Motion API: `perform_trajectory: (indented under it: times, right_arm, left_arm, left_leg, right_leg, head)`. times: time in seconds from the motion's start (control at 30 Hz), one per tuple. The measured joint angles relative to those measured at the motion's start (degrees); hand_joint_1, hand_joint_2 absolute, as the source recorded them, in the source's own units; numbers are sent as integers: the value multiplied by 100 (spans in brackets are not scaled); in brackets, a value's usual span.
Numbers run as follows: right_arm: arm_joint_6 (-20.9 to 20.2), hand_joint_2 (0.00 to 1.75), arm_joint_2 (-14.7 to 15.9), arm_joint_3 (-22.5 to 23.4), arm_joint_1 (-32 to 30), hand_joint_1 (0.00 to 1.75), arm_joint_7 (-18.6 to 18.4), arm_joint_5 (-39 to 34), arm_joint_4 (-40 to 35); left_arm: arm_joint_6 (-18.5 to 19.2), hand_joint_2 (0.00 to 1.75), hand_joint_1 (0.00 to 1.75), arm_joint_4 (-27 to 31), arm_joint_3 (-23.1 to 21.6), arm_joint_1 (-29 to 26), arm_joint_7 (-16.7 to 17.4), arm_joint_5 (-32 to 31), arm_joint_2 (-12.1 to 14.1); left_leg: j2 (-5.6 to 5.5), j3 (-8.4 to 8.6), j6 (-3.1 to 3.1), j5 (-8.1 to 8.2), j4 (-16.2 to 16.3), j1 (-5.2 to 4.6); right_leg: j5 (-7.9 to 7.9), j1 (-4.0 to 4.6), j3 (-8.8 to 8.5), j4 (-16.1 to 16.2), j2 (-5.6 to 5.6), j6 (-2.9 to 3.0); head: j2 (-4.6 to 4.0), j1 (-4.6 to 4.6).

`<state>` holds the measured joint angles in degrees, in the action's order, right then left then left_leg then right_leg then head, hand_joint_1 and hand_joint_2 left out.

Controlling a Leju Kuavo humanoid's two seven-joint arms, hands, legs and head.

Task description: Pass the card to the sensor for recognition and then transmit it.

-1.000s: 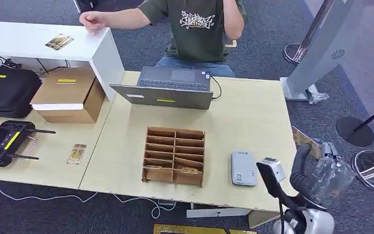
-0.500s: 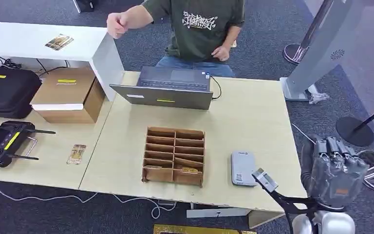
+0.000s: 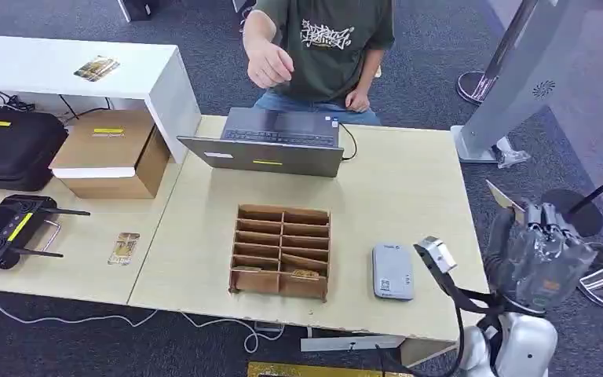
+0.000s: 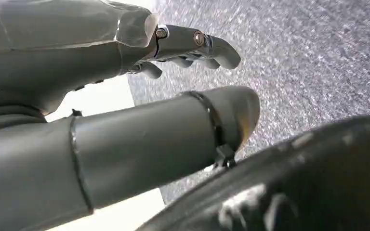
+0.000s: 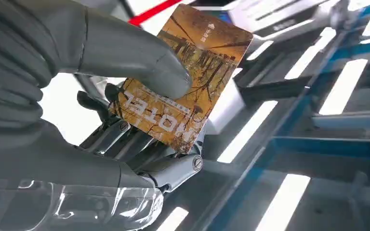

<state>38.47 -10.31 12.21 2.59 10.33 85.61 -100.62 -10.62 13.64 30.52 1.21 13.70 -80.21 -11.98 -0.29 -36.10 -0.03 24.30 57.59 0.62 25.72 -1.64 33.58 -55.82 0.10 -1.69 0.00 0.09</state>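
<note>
My right hand hangs off the table's right edge, level with its front part. It pinches an orange-brown card printed "HOTEL" between thumb and fingers. In the head view a pale edge of the card sticks up above the hand. The grey card sensor lies flat on the table near the front right, to the left of that hand. My left hand hangs over grey carpet, thumb apart from the fingers, holding nothing.
A cardboard slot organizer sits mid-table, with an open laptop behind it. A person sits past the laptop, one hand raised. Spare cards lie on the left table and white shelf. A grey kiosk base stands at the right.
My right hand turned and rose slightly with the card, whose edge now shows above it. The person's arm swung from the white shelf toward the laptop.
</note>
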Motion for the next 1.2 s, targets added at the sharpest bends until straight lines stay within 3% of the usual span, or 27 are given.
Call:
perform_trajectory:
  times: [0.07, 0.17, 0.27, 0.37, 0.47, 0.8, 1.03, 1.2]
  right_arm:
    - [-21, 175, 276, -478, 313, 175, -641, 0, 324]
    - [-153, 175, 736, -1397, 827, 175, -2097, 2, 638]
    - [-302, 175, 1106, -2444, 1508, 175, -2747, 2, 1099]
    - [-369, 175, 1219, -3108, 1897, 175, -2771, 2, 1426]
    - [-487, 175, 1213, -3400, 2280, 175, -2565, 2, 1780]
    - [-791, 175, 952, -3791, 3185, 175, -2456, 2, 2733]
    - [-920, 175, 821, -4130, 3847, 175, -2690, 2, 3554]
    - [-920, 175, 684, -4204, 4200, 175, -2655, 2, 4154]
  left_arm:
    - [0, 0, 0, 0, -136, 5, 0, 6, 17]
    - [0, 0, 0, 0, -252, 19, -2, -15, 35]
    - [2, 0, 0, -2, -337, 26, -9, -59, 55]
    - [20, 0, 0, -2, -399, 35, -22, -118, 63]
    - [26, 0, 0, -2, -433, 33, -33, -188, 70]
    - [74, 0, 0, -2, -615, 65, -9, -404, 94]
    - [109, 0, 0, -4, -720, 98, 24, -477, 101]
    - [136, 0, 0, -4, -735, 112, 39, -516, 114]
  left_leg:
    - [5, 2, 0, -1, 1, -3]
    - [1, 3, 2, -5, 4, -2]
    - [19, 13, 1, -4, 6, -3]
    - [-2, 11, -2, -6, 7, 0]
    - [-1, 11, -2, -6, 7, 0]
    - [-3, 9, -2, -6, 7, -1]
    - [-1, 11, -2, -6, 8, -1]
    - [-1, 11, -3, -7, 8, 0]
  right_leg:
    - [-1, -2, -4, -2, 3, 0]
    - [-2, -1, -9, -3, -2, -1]
    - [-9, -2, 2, -9, 18, 4]
    - [-4, 0, -4, -13, -4, 6]
    - [-3, 0, -3, -17, -2, 6]
    - [-1, 0, -4, -17, -4, 6]
    - [-2, 0, -3, -18, 0, 7]
    - [-2, 0, -4, -18, -2, 7]
  head:
    - [0, -4]
    - [0, 2]
    - [0, -2]
    - [0, -2]
    - [0, -2]
    - [0, -2]
    - [0, -4]
    - [0, -2]
